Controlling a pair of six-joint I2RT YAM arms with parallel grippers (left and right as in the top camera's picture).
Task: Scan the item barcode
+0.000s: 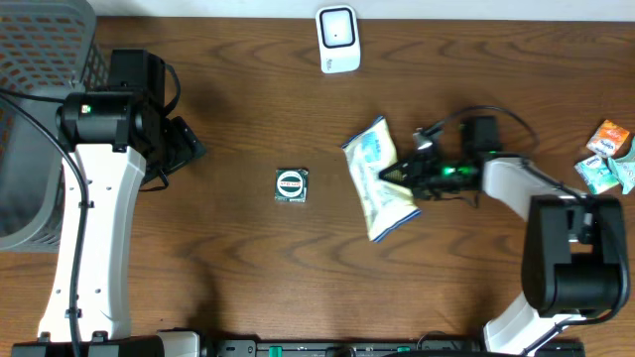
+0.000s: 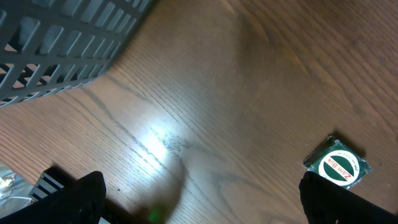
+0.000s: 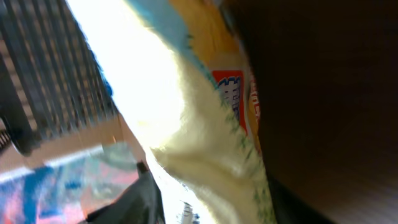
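Task item looks to be the snack bag (image 1: 377, 183). It lies on the tabletop (image 1: 248, 278) between the small round-label packet (image 1: 292, 185) and the right arm, well apart from the scanner (image 1: 337, 40) at the far edge.

Right pincer (image 1: 405, 177) sits at the bag's right edge. In the wrist view the bag (image 3: 205, 124) crosses the middle of the frame, right up against the fingers. The jaws are partly open, but we cannot tell whether they are clamped on it or only standing around it.

Left pincer (image 2: 200, 186) is spread fully, nothing in it, hanging over bare wood near the basket (image 1: 30, 119).

Risks as we judge them:
- Any grip would be on the edge of a limp, crinkly bag. If it's loose, the bag slips or droops on lift.
- We see no barcode in any view. If it faces down or gets folded, the scanner won't read it.
- The film is blown out white in the wrist view, so glare or a crease across the code could kill the read.
- A dragged bag could shove the packet, and a swinging one could knock the scanner.
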